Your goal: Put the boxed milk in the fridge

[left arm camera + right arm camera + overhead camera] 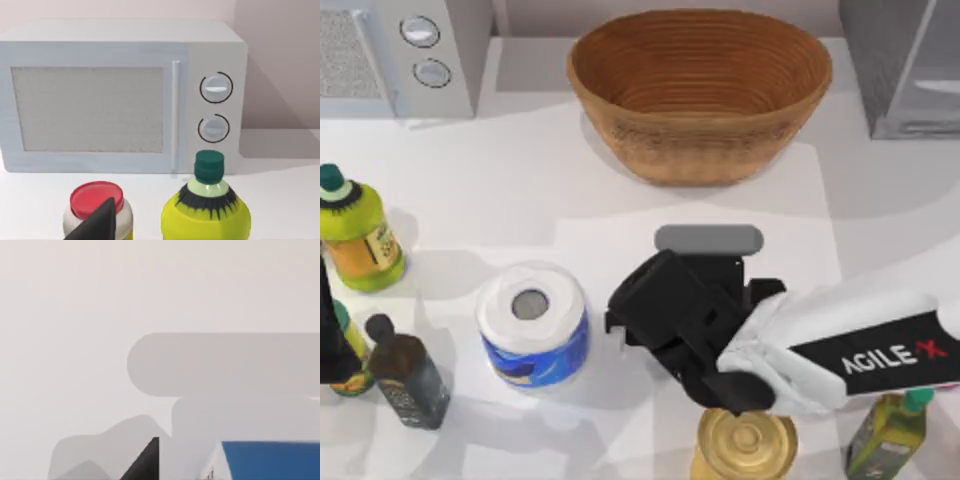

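The right gripper (665, 315) hung low over the middle of the desk (520, 180), its arm reaching in from the right. The boxed milk (270, 460) showed as a blue edge just beneath it in the right wrist view, probably right under the gripper; whether the fingers were spread or closed I could not tell. The fridge (905, 65) stood at the far right corner. The left arm sat parked at the left edge.

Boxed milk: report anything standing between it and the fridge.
Nothing visible does. The boxed milk lies by the right gripper at mid-table; the fridge is at the far right corner. The wicker basket stands left of that line, close to it. The left arm sits parked at the left edge.
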You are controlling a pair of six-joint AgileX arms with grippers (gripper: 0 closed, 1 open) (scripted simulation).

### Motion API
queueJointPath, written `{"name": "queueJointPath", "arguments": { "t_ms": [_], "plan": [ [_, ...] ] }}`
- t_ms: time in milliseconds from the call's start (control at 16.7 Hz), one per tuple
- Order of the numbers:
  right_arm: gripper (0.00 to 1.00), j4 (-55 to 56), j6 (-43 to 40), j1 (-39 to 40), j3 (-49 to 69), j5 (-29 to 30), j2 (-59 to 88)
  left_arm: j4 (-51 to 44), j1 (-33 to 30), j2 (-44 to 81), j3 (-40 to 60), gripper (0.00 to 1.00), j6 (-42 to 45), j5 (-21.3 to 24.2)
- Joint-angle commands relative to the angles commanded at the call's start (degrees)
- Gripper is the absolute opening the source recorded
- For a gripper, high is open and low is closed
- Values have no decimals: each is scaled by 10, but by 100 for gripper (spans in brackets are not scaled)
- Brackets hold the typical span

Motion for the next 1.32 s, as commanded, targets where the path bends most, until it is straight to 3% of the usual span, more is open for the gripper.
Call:
{"name": "queueJointPath", "arguments": {
  "t_ms": [420, 1080, 1320],
  "plan": [
    [2, 0, 0, 0, 0, 0, 0, 0, 0, 0, 0, 100, 0, 0],
    [0, -5, 6, -5, 2, 6, -3, 0, 0, 0, 0, 100, 0, 0],
    [0, -52, 23, -24, 34, 25, -41, 0, 0, 0, 0, 100, 0, 0]
  ]
}}
